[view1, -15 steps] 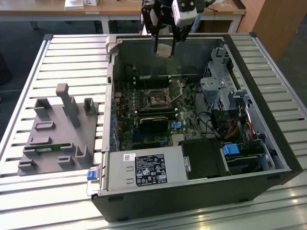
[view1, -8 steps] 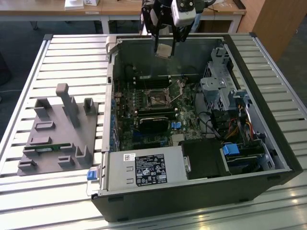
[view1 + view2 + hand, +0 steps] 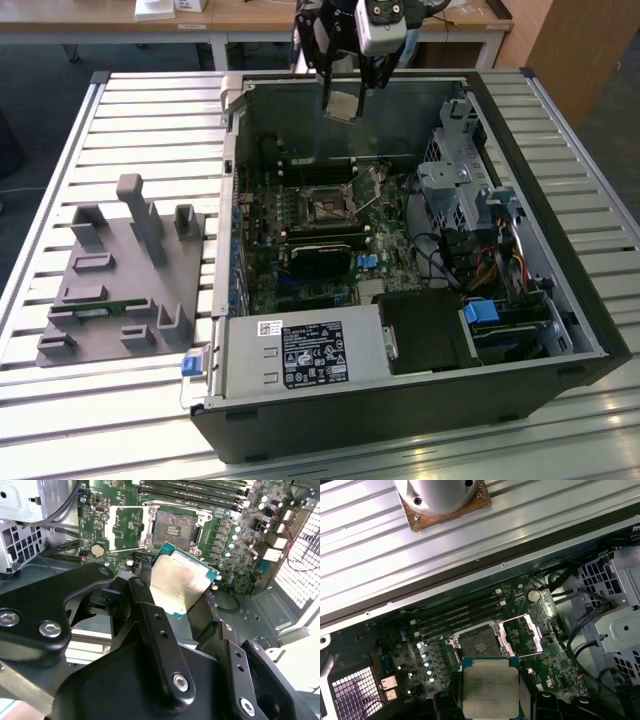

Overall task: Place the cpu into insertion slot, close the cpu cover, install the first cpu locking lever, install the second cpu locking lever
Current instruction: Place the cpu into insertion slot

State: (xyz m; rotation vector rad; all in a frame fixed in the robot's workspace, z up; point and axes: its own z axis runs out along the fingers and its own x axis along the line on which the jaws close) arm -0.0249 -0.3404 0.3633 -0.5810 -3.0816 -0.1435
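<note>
My gripper [image 3: 345, 92] hangs above the far wall of the open computer case, shut on the cpu [image 3: 343, 104], a flat silver-topped square chip. In both wrist views the black fingers clamp two opposite edges of the cpu [image 3: 179, 580] [image 3: 490, 687]. The insertion slot [image 3: 325, 206] [image 3: 175, 526] [image 3: 476, 642] lies below on the green motherboard, its dark centre uncovered and nothing in it. The cpu cover [image 3: 126, 527] [image 3: 522, 634], a silver frame, is swung open beside the slot. The chip is well above the slot and apart from it.
A black card [image 3: 320, 255] lies on the board near the slot. A drive cage with cables [image 3: 460, 195] fills the case on the exterior view's right, and a power supply box [image 3: 300, 355] sits at the front. A grey fixture tray [image 3: 125, 275] rests on the slatted table.
</note>
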